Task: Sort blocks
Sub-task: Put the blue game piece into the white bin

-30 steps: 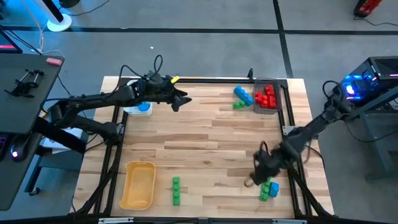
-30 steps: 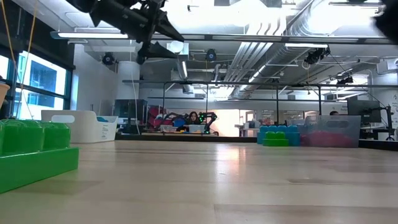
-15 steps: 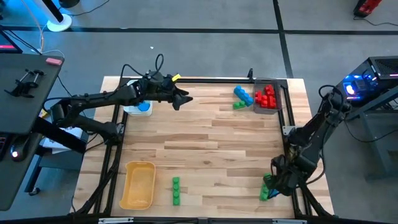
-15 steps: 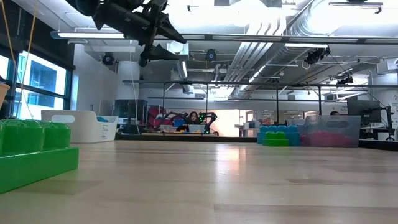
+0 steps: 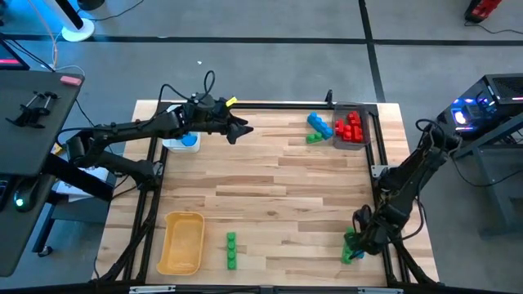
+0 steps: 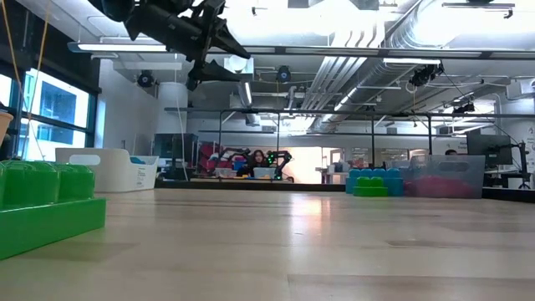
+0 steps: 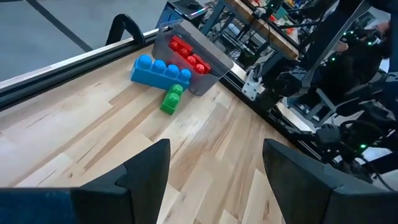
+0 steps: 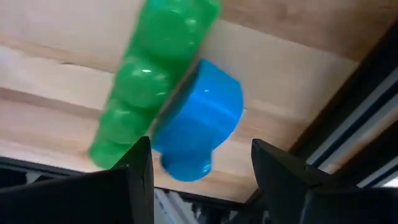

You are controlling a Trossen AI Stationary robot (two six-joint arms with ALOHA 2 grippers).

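At the table's near right corner a green brick [image 8: 152, 81] and a blue brick [image 8: 199, 124] lie side by side on the wood. My right gripper [image 5: 355, 245] hangs open just above them, pointing steeply down. Its fingers [image 8: 134, 180] stand on either side of the blue brick without touching it. My left gripper [image 5: 242, 131] stays open in the air over the far left of the table. Ahead of it a blue brick [image 7: 160, 70] and a green brick [image 7: 172, 99] lie beside a grey tray [image 7: 214, 70] holding red bricks [image 7: 189, 56]. One more green brick lies near the front edge.
A yellow tray [image 5: 181, 242] sits at the near left. A white tray [image 5: 181, 143] sits at the far left under my left arm. The grey tray [image 5: 364, 129] stands at the far right. A black rail [image 5: 384, 204] runs along the table's right edge beside my right gripper.
My right gripper has gone toward the table's near right corner and down. It has rolled about its own axis and now stands over the green and blue bricks there. The bricks have not moved.
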